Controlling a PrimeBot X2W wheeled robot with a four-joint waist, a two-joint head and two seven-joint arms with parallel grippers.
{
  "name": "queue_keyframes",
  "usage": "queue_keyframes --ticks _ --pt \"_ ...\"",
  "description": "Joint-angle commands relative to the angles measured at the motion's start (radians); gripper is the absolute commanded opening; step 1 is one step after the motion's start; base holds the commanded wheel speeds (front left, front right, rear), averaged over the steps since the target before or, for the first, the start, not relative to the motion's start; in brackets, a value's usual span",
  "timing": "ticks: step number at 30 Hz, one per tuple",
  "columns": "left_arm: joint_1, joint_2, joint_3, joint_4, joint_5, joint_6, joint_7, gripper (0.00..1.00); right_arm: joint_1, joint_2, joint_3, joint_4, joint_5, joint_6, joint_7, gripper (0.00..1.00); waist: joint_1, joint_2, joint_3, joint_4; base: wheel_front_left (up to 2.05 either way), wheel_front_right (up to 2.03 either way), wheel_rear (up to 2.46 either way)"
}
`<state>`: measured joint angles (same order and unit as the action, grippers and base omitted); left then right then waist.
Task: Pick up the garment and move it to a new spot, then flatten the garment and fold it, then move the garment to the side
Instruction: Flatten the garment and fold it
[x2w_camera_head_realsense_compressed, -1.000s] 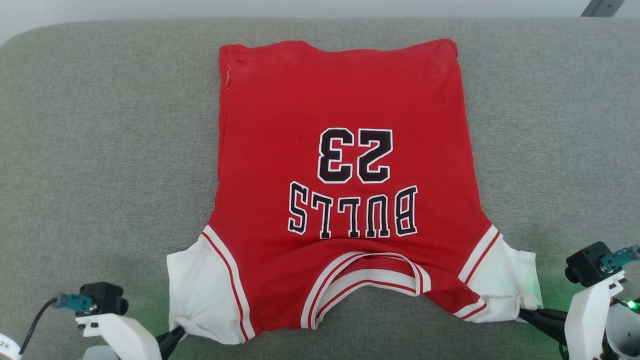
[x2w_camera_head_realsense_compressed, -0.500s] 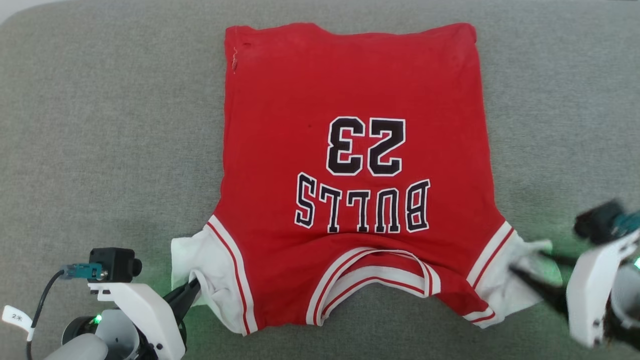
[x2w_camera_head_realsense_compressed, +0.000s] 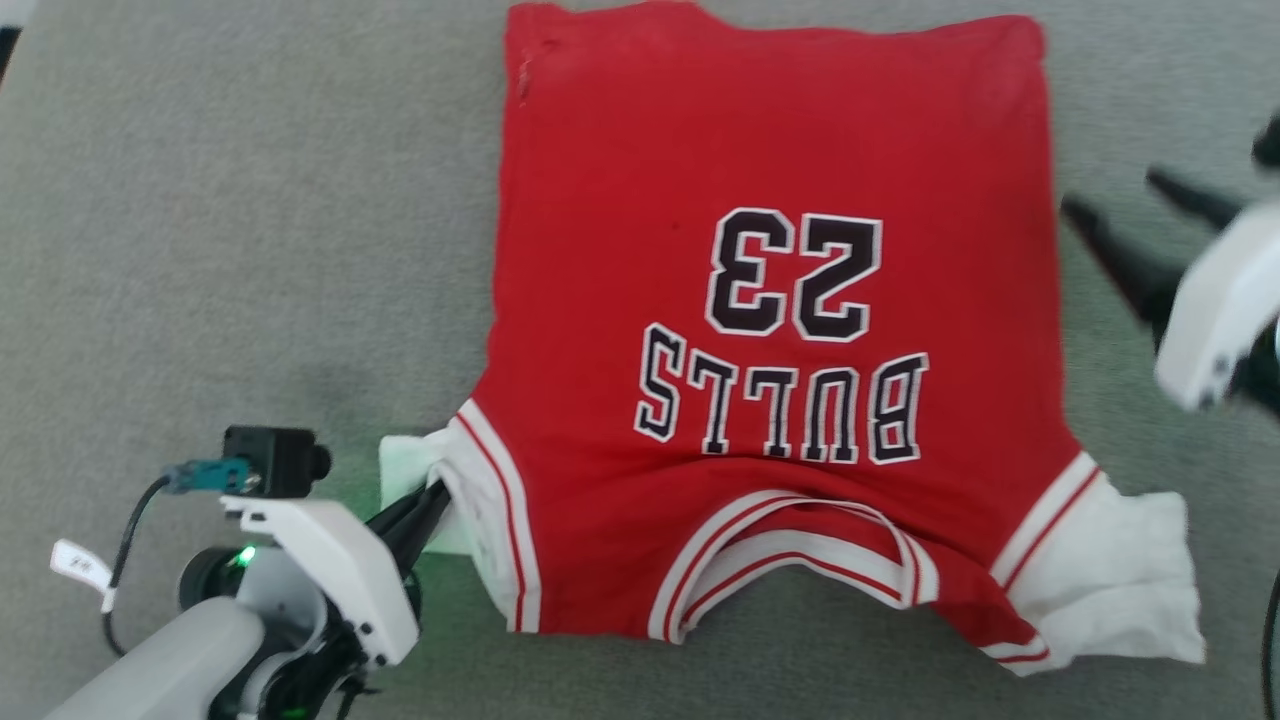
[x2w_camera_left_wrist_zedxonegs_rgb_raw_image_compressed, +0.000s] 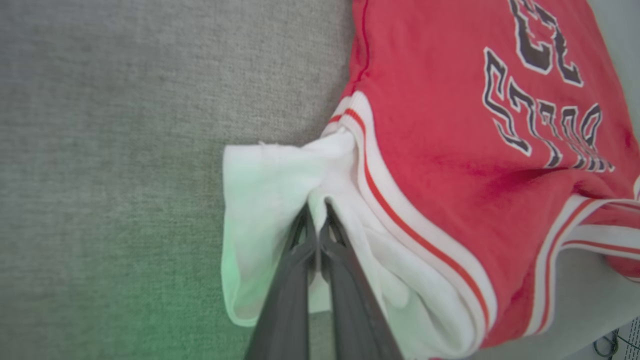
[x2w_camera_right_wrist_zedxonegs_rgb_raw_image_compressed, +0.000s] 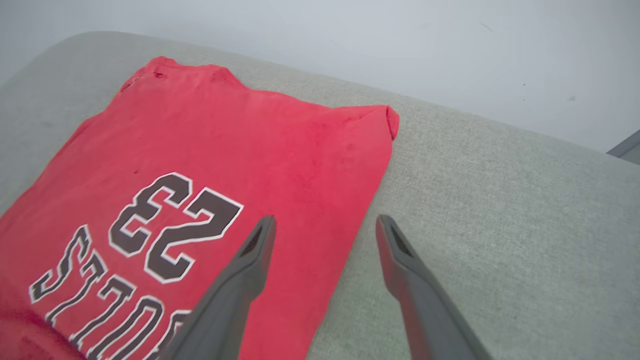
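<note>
The garment (x2w_camera_head_realsense_compressed: 760, 300) lies print side up on the grey cushion, collar toward me, so "BULLS 23" reads upside down. My left gripper (x2w_camera_head_realsense_compressed: 437, 492) is shut on the white left sleeve (x2w_camera_left_wrist_zedxonegs_rgb_raw_image_compressed: 272, 190), which is bunched and folded toward the red body. My right gripper (x2w_camera_head_realsense_compressed: 1110, 195) hangs open above the cushion beside the shirt's right edge, holding nothing. In the right wrist view its fingers (x2w_camera_right_wrist_zedxonegs_rgb_raw_image_compressed: 250, 260) straddle that red side edge (x2w_camera_right_wrist_zedxonegs_rgb_raw_image_compressed: 370, 190). The right white sleeve (x2w_camera_head_realsense_compressed: 1110, 580) lies loose and flat.
The grey fabric surface (x2w_camera_head_realsense_compressed: 220, 250) stretches wide to the left of the shirt. A pale wall (x2w_camera_right_wrist_zedxonegs_rgb_raw_image_compressed: 350, 45) rises behind the far edge. A cable with a white tag (x2w_camera_head_realsense_compressed: 80, 565) hangs by my left wrist.
The head camera shifted, moving the whole scene. My right gripper let go of the right sleeve, opened and rose beside the shirt's side edge. My left gripper pulled its sleeve inward toward the body.
</note>
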<state>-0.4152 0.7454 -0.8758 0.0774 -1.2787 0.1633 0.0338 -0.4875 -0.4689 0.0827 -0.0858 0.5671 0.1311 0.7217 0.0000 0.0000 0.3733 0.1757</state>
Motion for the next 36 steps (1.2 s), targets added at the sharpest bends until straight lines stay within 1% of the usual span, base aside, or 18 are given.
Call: queue_keyframes --ticks 1,5,11,16,18,21,25,27,28,29,30,34,36 --pt "-0.020 -0.011 -0.003 0.006 0.018 -0.009 0.003 0.00 -0.043 0.009 0.000 0.037 -0.018 -0.001 -0.017 1.00 0.0000 0.0000 0.017 0.023 0.00 0.00 0.00" --pt "-0.060 -0.046 -0.016 0.028 0.032 -0.032 0.012 0.00 -0.196 0.029 0.008 0.219 -0.077 -0.001 -0.050 1.00 0.0000 0.0000 0.041 0.063 0.00 0.00 0.00" --pt "-0.111 -0.098 -0.036 0.066 0.052 -0.063 0.022 0.00 -0.393 0.019 0.018 0.502 -0.152 -0.001 -0.027 1.00 0.0000 0.0000 0.080 0.130 0.00 0.00 0.00" --pt "-0.140 -0.144 -0.054 0.106 0.063 -0.090 0.029 0.00 -0.522 0.016 -0.011 0.713 -0.214 -0.001 0.003 1.00 0.0000 0.0000 0.109 0.187 0.00 0.00 0.00" --pt "-0.149 -0.161 -0.062 0.123 0.065 -0.104 0.032 0.00 -0.556 0.025 -0.012 0.783 -0.228 -0.001 0.034 1.00 0.0000 0.0000 0.117 0.206 0.00 0.00 0.00" --pt "-0.159 -0.184 -0.072 0.150 0.068 -0.122 0.035 0.00 -0.594 0.019 -0.021 0.883 -0.258 -0.001 0.082 1.00 0.0000 0.0000 0.126 0.236 0.00 0.00 0.00" --pt "-0.171 -0.209 -0.083 0.184 0.072 -0.147 0.040 0.00 -0.590 0.017 -0.050 1.027 -0.300 -0.001 0.163 1.00 0.0000 0.0000 0.127 0.268 0.00 0.00 0.00" --pt "-0.175 -0.219 -0.084 0.200 0.069 -0.156 0.039 0.00 -0.571 0.023 -0.054 1.100 -0.324 -0.003 0.224 1.00 0.0000 0.0000 0.125 0.275 0.00 0.00 0.00" --pt "-0.177 -0.224 -0.085 0.206 0.066 -0.158 0.038 0.00 -0.560 0.033 -0.051 1.127 -0.332 -0.002 0.255 0.91 0.0000 0.0000 0.124 0.276 0.00 0.00 0.00" --pt "-0.177 -0.226 -0.086 0.212 0.065 -0.163 0.036 0.00 -0.553 0.039 -0.042 1.142 -0.338 -0.001 0.275 0.18 0.0000 0.0000 0.122 0.276 0.00 0.00 0.00" --pt "-0.177 -0.226 -0.086 0.220 0.065 -0.165 0.035 0.00 -0.554 0.038 -0.042 1.147 -0.339 0.000 0.277 0.00 0.0000 0.0000 0.120 0.275 0.00 0.00 0.00" --pt "-0.174 -0.220 -0.078 0.243 0.059 -0.173 0.025 0.00 -0.576 0.032 -0.023 1.110 -0.346 -0.002 0.218 0.00 0.0000 0.0000 0.105 0.251 0.00 0.00 0.00" --pt "-0.171 -0.212 -0.069 0.251 0.050 -0.175 0.021 0.00 -0.588 0.037 -0.004 1.080 -0.328 -0.002 0.199 0.00 0.0000 0.0000 0.093 0.229 0.00 0.00 0.00"
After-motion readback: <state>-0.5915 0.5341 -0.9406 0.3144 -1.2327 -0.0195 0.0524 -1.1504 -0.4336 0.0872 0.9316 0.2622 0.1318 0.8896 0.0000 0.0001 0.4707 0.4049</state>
